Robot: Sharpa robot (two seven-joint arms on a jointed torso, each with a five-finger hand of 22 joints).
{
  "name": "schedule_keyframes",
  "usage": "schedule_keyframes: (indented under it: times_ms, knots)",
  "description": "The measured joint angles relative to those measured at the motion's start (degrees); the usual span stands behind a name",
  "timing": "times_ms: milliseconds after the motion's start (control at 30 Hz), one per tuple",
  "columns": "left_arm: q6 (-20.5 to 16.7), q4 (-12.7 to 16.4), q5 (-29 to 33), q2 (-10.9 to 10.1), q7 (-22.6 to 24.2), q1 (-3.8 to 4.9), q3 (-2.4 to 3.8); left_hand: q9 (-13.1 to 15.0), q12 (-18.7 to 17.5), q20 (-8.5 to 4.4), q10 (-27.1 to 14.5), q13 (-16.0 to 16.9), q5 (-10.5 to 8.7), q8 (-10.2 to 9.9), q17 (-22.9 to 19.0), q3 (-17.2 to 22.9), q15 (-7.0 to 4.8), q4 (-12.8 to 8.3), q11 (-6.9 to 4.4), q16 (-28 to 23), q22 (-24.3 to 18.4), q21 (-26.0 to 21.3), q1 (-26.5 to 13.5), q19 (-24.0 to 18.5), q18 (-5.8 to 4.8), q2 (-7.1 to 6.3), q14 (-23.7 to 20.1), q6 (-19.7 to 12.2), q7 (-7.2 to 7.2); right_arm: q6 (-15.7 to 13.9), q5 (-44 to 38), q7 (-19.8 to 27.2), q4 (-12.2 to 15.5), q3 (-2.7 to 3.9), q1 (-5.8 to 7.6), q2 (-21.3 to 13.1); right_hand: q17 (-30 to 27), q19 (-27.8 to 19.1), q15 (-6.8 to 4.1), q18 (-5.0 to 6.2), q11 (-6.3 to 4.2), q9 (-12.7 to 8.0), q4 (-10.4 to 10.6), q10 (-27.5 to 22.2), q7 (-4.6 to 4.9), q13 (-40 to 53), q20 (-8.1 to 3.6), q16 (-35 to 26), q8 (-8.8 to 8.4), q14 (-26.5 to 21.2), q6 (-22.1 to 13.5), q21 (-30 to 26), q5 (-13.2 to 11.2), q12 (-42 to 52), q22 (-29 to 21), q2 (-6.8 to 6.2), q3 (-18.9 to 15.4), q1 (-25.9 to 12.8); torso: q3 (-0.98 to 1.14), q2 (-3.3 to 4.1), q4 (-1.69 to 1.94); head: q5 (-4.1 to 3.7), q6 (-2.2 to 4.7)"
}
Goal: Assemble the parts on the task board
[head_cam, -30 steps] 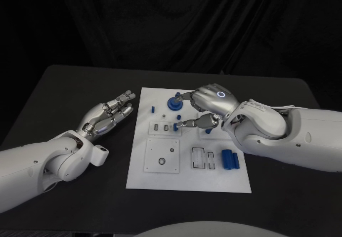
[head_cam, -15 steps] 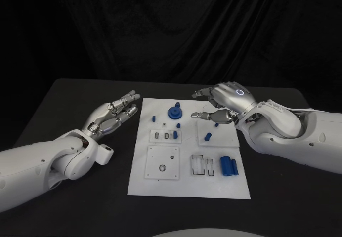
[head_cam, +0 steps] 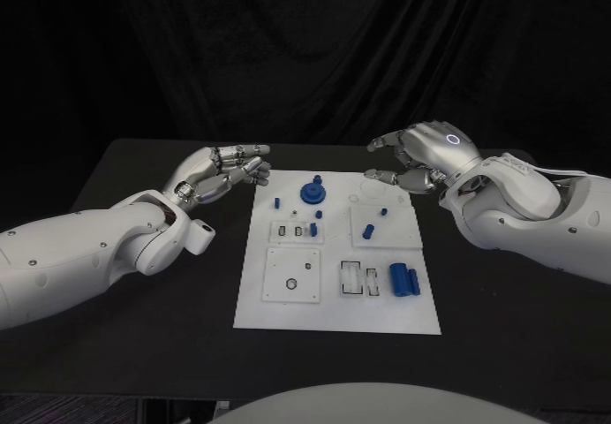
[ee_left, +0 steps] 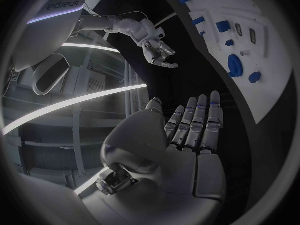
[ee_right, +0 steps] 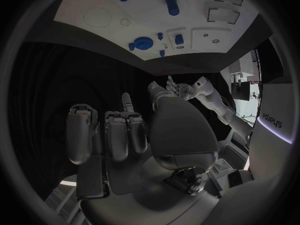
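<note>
The white task board lies in the middle of the black table. A round blue part stands near its far edge, with small blue pegs around it. A pair of blue cylinders lies at the near right. My left hand hovers off the board's far left corner, fingers partly curled and holding nothing. My right hand hovers at the far right corner, fingers loosely bent and apart, with nothing in them. In the wrist views my left hand and right hand look toward the board.
Clear rectangular slots and a square plate with a hole sit in the board's near half. Black table surrounds the board on both sides. A dark curtain hangs behind.
My right hand has drawn back from the blue parts in the board's middle to its far right corner. My left hand has risen toward the far left corner. The head view has shifted too.
</note>
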Motion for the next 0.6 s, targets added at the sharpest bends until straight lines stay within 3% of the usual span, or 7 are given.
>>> schedule_keyframes:
  times_ms: [167,267,333,433,500,533,600]
  knots:
    - [0.1,-1.17,-3.91,1.74,-2.5,0.14,-0.03,0.09,5.32,-0.83,4.42,1.87,-0.68,-0.01,1.54,-0.91,-1.95,0.0,-1.99,8.78,0.86,2.42,-0.85,6.05,0.01,0.85,3.08,2.35,0.44,0.64,0.49,0.25,-0.46,-0.02,0.0,-0.05,0.0,0.0,0.0,0.0,0.0,-0.13,-0.65,0.0,-0.09,0.0,0.0,0.0,0.0,0.0,0.51,0.0,0.0,0.0,0.0,0.04,0.11,1.26,0.53,-0.96,-0.36,0.19,-1.03]
    - [-0.22,-1.39,-6.58,2.54,-4.67,0.86,-0.06,0.24,7.1,-1.08,5.99,2.7,-0.58,0.32,2.14,-0.79,-2.7,0.08,-2.76,11.63,1.25,3.2,-1.2,7.42,0.01,1.2,3.83,3.97,0.67,1.06,0.67,0.35,-0.83,-0.02,0.0,-0.04,0.0,0.0,0.0,0.0,0.0,-0.36,-1.36,0.0,-0.23,-0.01,0.0,0.0,0.0,0.0,0.66,0.0,0.49,0.0,0.03,-0.09,0.38,2.96,0.9,-1.49,-0.55,0.07,-1.51]
    - [-0.79,-1.52,-9.06,3.28,-6.91,1.84,-0.05,0.88,11.72,-2.26,8.59,5.58,0.55,1.88,4.71,0.88,-4.36,0.01,-4.68,18.41,2.85,6.01,-0.38,10.5,0.67,0.72,6.3,10.49,1.56,1.45,0.79,0.42,-1.14,-0.02,0.0,-0.02,0.0,0.0,0.0,0.0,0.0,-0.37,-1.51,0.0,-0.09,-0.01,0.0,0.0,0.0,0.0,0.91,0.0,0.59,0.0,0.05,-0.1,0.23,2.95,1.08,-1.76,-0.66,0.21,-1.81]
    - [-1.7,-1.36,-13.33,4.14,-10.48,3.18,0.02,0.93,20.15,-4.31,9.38,12.32,0.6,2.92,10.7,2.44,-6.2,-0.15,-6.36,30.31,6.61,11.78,2.42,13.58,0.98,-0.13,6.47,13.91,2.19,1.99,0.9,0.48,-1.56,-0.02,0.0,0.05,0.0,0.0,0.0,0.0,0.0,-0.37,-1.51,0.0,-0.09,-0.01,0.0,0.0,0.0,0.0,0.91,0.0,0.9,0.0,0.04,0.12,0.23,3.17,1.33,-2.08,-0.85,0.51,-2.1]
    - [-2.17,-1.02,-16.18,4.54,-12.87,3.93,0.01,1.22,30.38,-5.88,10.84,21.12,0.6,4.48,17.86,3.19,-7.68,-0.28,-7.76,42.63,12.16,19.49,3.32,15.12,0.98,-1.04,7.7,16.57,1.37,2.3,0.94,0.49,-1.81,-0.02,0.0,0.12,0.0,0.0,0.0,0.0,0.0,-0.37,-1.51,0.0,-0.09,-0.01,0.0,0.0,0.0,0.0,0.91,0.0,0.9,0.0,0.04,0.12,0.23,3.17,1.5,-2.27,-0.98,0.65,-2.19]
    - [-2.28,-0.9,-17.2,4.7,-13.79,4.2,0.0,1.27,31.98,-6.1,11.03,22.76,0.6,4.65,18.99,3.25,-7.84,-0.33,-7.95,44.38,13.04,20.69,3.47,15.12,0.98,-1.2,7.8,16.87,1.25,2.41,0.95,0.49,-1.87,-0.02,0.0,0.16,0.0,0.0,0.0,0.0,0.0,-0.37,-1.51,0.0,-0.09,-0.01,0.0,0.0,0.0,0.0,0.91,0.0,0.9,0.0,0.04,0.12,0.23,3.17,1.56,-2.32,-1.04,0.7,-2.2]
    - [-2.42,-0.53,-20.19,5.33,-16.58,5.02,-0.01,1.74,45.24,-7.17,21.5,42.23,-0.7,5.48,32.27,4.19,-8.9,-0.02,-8.94,55.68,18.75,28.17,3.95,14.59,0.98,-1.68,14.07,18.12,0.61,2.72,0.98,0.49,-2.05,-0.02,0.0,0.31,0.0,0.0,0.0,0.0,0.0,-0.43,-1.66,0.0,-0.16,-0.01,0.0,0.0,0.0,0.0,1.27,0.0,1.25,0.0,0.04,0.16,0.38,3.21,1.79,-2.48,-1.2,0.94,-2.22]
